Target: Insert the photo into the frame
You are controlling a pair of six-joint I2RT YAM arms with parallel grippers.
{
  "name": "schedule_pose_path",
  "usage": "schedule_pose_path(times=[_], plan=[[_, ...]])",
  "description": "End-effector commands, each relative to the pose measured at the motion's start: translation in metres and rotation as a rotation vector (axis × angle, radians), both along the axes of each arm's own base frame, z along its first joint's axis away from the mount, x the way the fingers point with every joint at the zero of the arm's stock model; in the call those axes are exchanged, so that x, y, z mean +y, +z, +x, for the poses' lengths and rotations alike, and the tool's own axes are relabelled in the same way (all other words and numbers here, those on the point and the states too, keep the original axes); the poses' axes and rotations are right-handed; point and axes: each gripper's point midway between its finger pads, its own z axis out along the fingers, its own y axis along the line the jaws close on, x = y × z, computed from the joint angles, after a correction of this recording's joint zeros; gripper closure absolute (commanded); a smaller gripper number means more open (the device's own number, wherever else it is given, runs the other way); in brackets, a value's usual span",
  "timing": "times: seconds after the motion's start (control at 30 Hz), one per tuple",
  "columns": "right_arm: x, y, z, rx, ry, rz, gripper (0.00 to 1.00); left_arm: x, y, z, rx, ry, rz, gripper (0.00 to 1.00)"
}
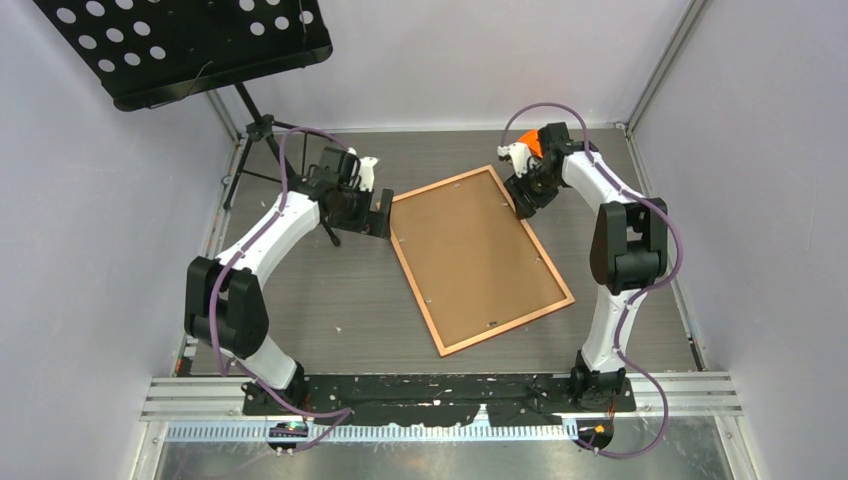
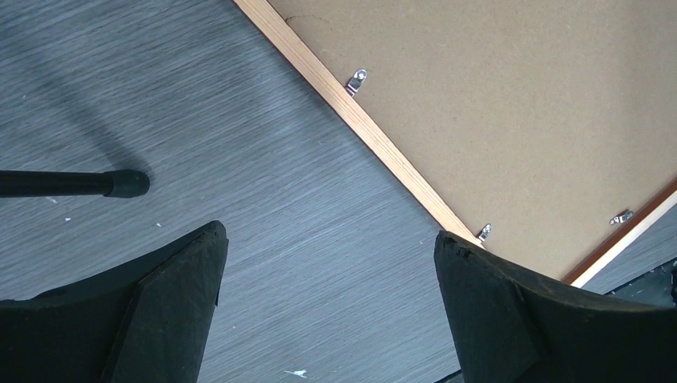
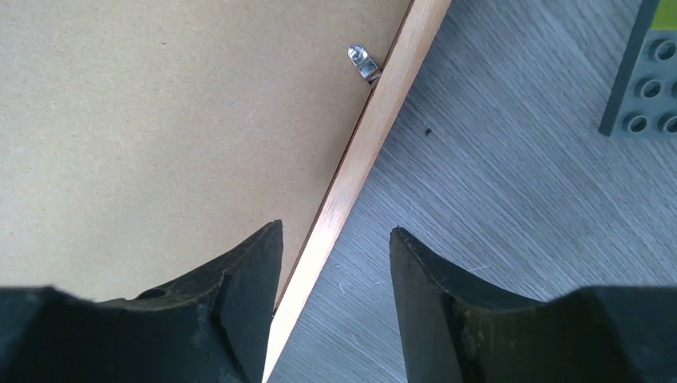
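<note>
Top view: the frame point(image 1: 415, 276) lies face down and skewed on the table point(image 1: 320, 290), brown backing board point(image 1: 480, 255) up, with my left tool point(image 1: 378, 216) by its far-left corner and my right tool point(image 1: 522, 203) at its far-right edge. Only the left wrist view shows that tool spread wide over bare table beside the rail, metal clips point(image 2: 357, 78) along it. Only the right wrist view shows mine parted, one finger either side of the rail, not clamped; a grey studded block point(image 3: 643, 72) lies nearby.
</note>
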Motion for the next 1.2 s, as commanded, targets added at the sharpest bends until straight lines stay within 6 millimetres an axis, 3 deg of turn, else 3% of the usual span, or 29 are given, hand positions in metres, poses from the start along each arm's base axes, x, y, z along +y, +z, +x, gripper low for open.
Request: schedule_pose_path(times=[0.0, 0.2, 0.63, 0.93, 1.1, 1.17], plan=[[-0.006, -0.007, 0.009, -0.006, -0.067, 0.011, 0.41, -0.002, 0.008, 0.0, -0.022, -0.013, -0.025, 0.0], [-0.01, -0.023, 0.01, 0.015, -0.084, 0.012, 0.39, -0.002, 0.007, 0.0, -0.018, -0.013, -0.025, 0.01], [-0.011, -0.044, 0.007, 0.066, -0.079, 0.005, 0.51, -0.003, 0.005, 0.0, -0.01, -0.013, -0.027, 0.0], [-0.012, -0.052, 0.004, 0.104, -0.046, -0.001, 0.76, -0.002, 0.004, 0.001, -0.01, -0.011, -0.026, 0.01], [-0.015, -0.049, 0.004, 0.102, 0.015, -0.029, 0.93, 0.0, 0.002, 0.003, -0.001, -0.004, -0.022, 0.0], [-0.018, -0.046, 0.007, 0.095, 0.054, -0.053, 0.94, 0.001, 0.002, 0.003, -0.003, 0.0, -0.019, 0.01]])
